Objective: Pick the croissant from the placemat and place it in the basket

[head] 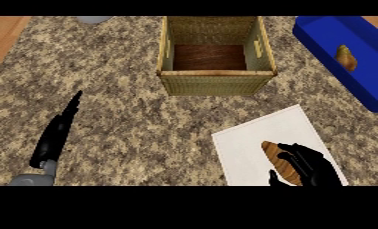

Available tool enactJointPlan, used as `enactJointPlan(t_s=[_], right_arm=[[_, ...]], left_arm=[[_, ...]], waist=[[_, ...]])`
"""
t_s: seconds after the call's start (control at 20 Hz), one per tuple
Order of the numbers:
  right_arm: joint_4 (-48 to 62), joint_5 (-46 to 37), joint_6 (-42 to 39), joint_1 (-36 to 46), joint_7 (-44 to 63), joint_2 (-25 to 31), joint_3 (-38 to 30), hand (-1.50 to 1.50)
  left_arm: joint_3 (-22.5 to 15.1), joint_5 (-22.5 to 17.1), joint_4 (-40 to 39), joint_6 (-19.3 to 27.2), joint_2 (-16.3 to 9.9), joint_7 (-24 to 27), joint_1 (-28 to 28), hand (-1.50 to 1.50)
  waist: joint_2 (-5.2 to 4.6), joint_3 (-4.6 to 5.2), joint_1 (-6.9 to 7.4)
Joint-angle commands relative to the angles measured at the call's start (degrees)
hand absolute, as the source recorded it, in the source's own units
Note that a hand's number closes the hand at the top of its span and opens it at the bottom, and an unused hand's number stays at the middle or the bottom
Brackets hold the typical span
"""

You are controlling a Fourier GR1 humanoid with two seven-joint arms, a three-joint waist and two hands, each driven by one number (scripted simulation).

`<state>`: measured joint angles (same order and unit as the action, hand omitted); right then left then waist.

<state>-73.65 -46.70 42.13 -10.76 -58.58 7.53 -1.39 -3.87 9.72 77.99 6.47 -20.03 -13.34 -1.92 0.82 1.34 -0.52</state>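
Note:
A golden-brown croissant (277, 156) lies on a white placemat (251, 145) at the lower right of the counter. My right hand (314, 168) sits over the croissant's near end, fingers and thumb curling round it and hiding part of it. The wicker basket (215, 80) stands at the top centre, open upward, with a dark wooden bottom and nothing inside. My left hand (57, 133) rests at the lower left, fingers straight and pointing away, far from the placemat.
A blue bin (325, 38) at the upper right holds a small brownish-yellow pear (346, 57). A grey object (94, 19) peeks in at the top left. The speckled counter meets a wooden strip at the far left.

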Motion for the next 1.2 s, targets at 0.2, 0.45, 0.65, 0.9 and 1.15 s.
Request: enactJointPlan(t_s=[0.2, 0.45, 0.65, 0.9, 1.15], right_arm=[[-9.0, -3.9, -1.7, -1.3, 16.6, -1.1, -3.1, 1.5], [-3.5, -9.6, -7.6, -7.2, 31.6, 1.5, -10.7, 1.5], [-15.2, -13.6, -16.8, -3.2, 45.2, 1.5, -11.0, 1.5], [-34.0, -17.3, -30.0, 1.9, 58.7, 2.9, -9.8, 1.5], [-50.7, -17.7, -48.6, 10.4, 71.9, 6.3, -8.7, 1.5]], left_arm=[[0.0, 1.1, 0.9, 0.1, 0.5, -0.9, 0.0, 0.0], [1.1, 1.0, 1.2, 0.2, -1.1, 0.5, -0.3, 0.0], [1.1, 0.2, 1.2, -1.2, -1.6, 0.2, 0.8, 0.0], [0.4, 0.6, 1.6, -1.0, -0.8, -1.1, 1.2, 0.0], [0.4, 0.6, 1.6, -0.7, -0.1, -1.6, 1.1, 0.0]], waist=[[-0.86, -1.14, 0.41], [-2.19, -0.19, 0.14], [-1.1, -0.33, 1.07], [-0.25, -0.54, 0.14], [-0.15, -0.75, 0.25]])
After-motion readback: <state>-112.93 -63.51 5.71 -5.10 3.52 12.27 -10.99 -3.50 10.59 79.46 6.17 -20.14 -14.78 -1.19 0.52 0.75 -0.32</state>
